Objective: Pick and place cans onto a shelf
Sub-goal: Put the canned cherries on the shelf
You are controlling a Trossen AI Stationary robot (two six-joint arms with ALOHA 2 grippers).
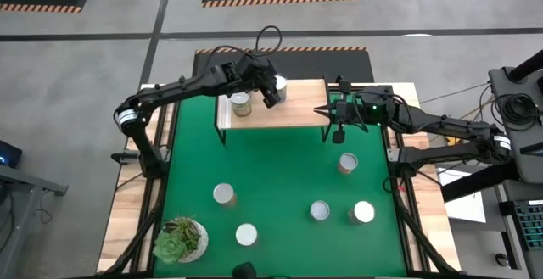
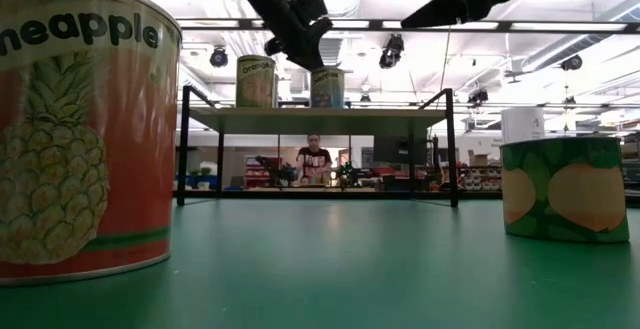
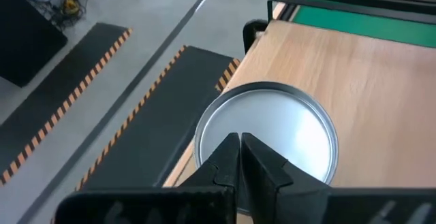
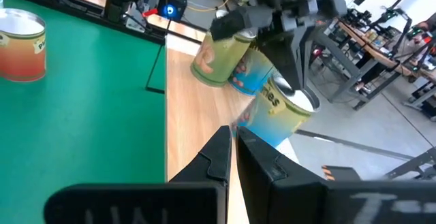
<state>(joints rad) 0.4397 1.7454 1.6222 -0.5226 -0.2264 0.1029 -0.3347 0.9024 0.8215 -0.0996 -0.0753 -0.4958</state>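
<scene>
- While the left gripper (image 1: 270,92) hovers over the far edge of the shelf (image 1: 288,114), its fingers (image 3: 235,157) are pressed together on nothing, just above the shiny top of a blue-labelled can (image 3: 267,134).
- That blue-labelled can (image 1: 279,85) stands on the shelf near the far rim, and an orange-labelled can (image 1: 241,103) stands on the board beside it, toward the left arm's side.
- From table height, three shelf cans (image 2: 256,80) (image 2: 327,88) stand upright on the raised board, with the left gripper (image 2: 298,37) above them.
- The right gripper (image 1: 326,111) sits at the shelf's right end, its fingers (image 4: 228,149) closed together and empty, pointing toward the three shelf cans.
- Five more cans stand upright on the green mat (image 1: 280,169): one near the right edge (image 1: 347,162), one left of centre (image 1: 224,195), one toward the near edge (image 1: 246,234), and two close together at the near right (image 1: 319,210) (image 1: 362,213).
- A potted succulent (image 1: 180,238) sits at the near left corner of the mat.
- Beyond the table, a person (image 2: 314,157) shows under the shelf in the low view.
</scene>
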